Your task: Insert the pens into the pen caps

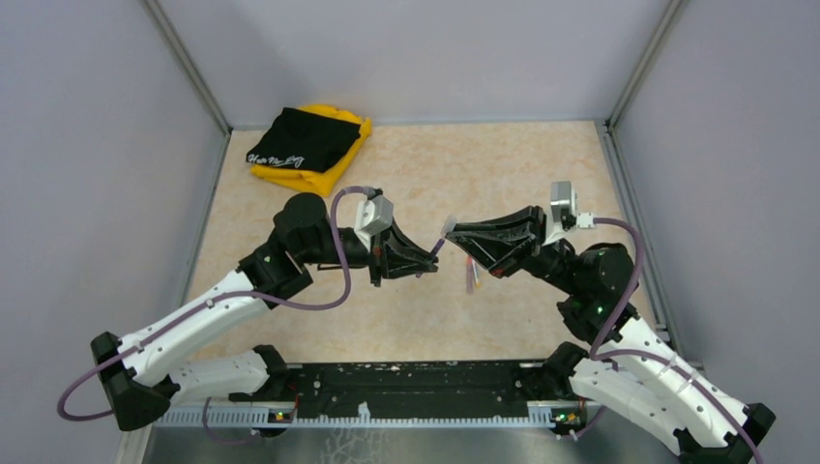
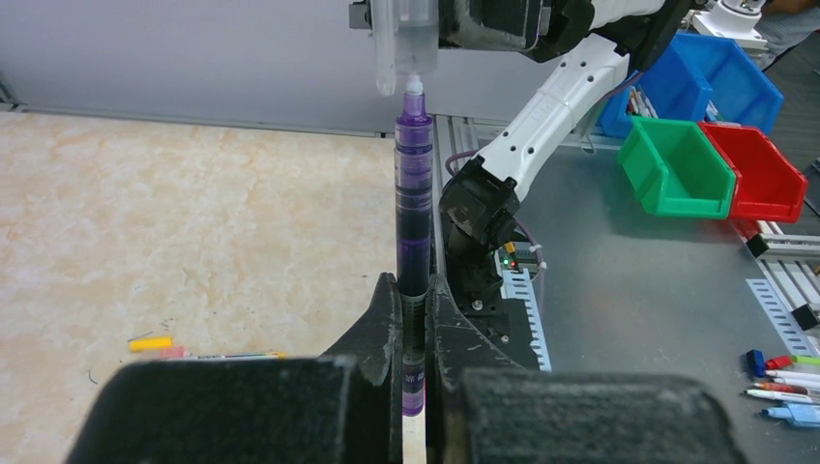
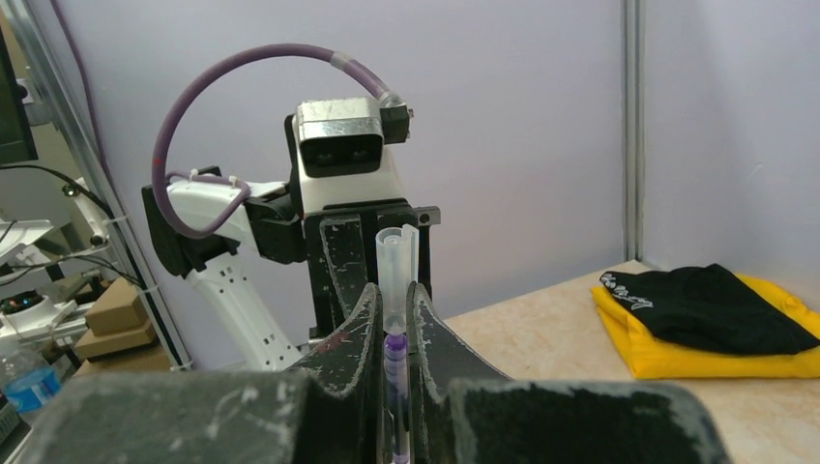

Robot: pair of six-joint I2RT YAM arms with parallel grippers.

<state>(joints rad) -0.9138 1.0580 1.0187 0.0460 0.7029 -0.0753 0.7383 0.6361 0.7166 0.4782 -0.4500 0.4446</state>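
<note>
Left gripper (image 2: 414, 285) clamps the purple pen (image 2: 414, 174) low on its barrel. Right gripper (image 3: 394, 290) pinches the clear cap (image 2: 396, 48), tip at its mouth, above the tabletop's (image 1: 503, 164) middle. Both look light, stiff and slick, so grip firmly.

**A:** What is hidden in the left wrist view?

**B:** The purple pen's (image 2: 414, 193) lower barrel is partly covered by the left jaws. The top edge cuts off the clear cap (image 2: 406, 43). A small yellow piece (image 2: 151, 342) on the table (image 2: 193, 222) is blurred.

**A:** And from above?

**B:** Pen and cap are too small to tell whether they touch.
</note>
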